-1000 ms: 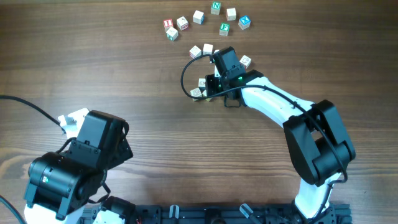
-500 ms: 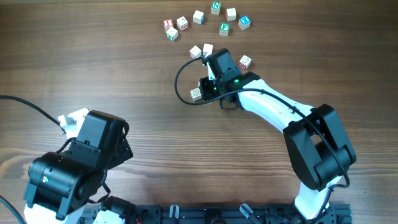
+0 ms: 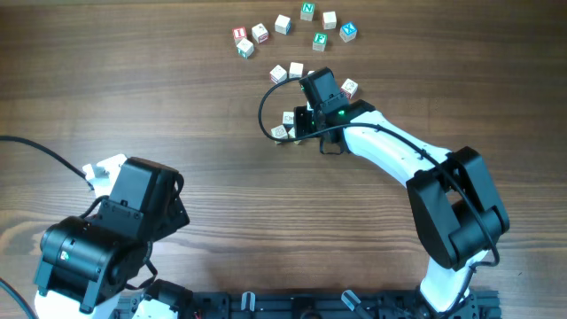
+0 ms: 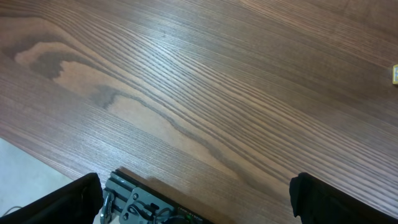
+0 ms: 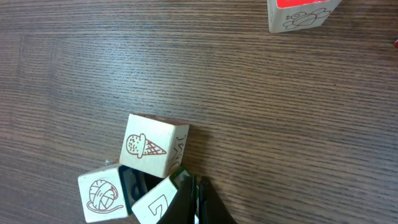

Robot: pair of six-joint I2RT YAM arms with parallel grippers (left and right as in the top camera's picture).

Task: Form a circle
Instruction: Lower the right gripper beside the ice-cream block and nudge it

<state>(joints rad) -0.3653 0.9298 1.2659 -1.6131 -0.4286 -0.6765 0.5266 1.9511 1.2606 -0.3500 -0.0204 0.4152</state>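
Several pale wooden alphabet cubes (image 3: 283,24) lie in a loose arc at the table's far side. No closed circle shows. Two more cubes (image 3: 278,73) sit just below that arc, and one (image 3: 350,88) lies to the right of the right arm's wrist. My right gripper (image 3: 297,122) is low over the table, shut with nothing between its fingers. Its tips (image 5: 193,186) touch the corner of a Z cube (image 5: 155,202). That cube is bunched with an ice-cream cube (image 5: 152,146) and a yarn cube (image 5: 101,193). My left gripper (image 4: 196,186) is open over bare wood.
A red-topped cube (image 5: 301,12) lies ahead of the right gripper in its wrist view. The left arm's bulk (image 3: 115,230) fills the near left corner, with a black cable (image 3: 40,151) trailing left. The mounting rail (image 3: 310,306) runs along the front edge.
The right gripper swung a little to the left and came back to about where it was. The cubes beside it lie much as before. The left arm has not moved.
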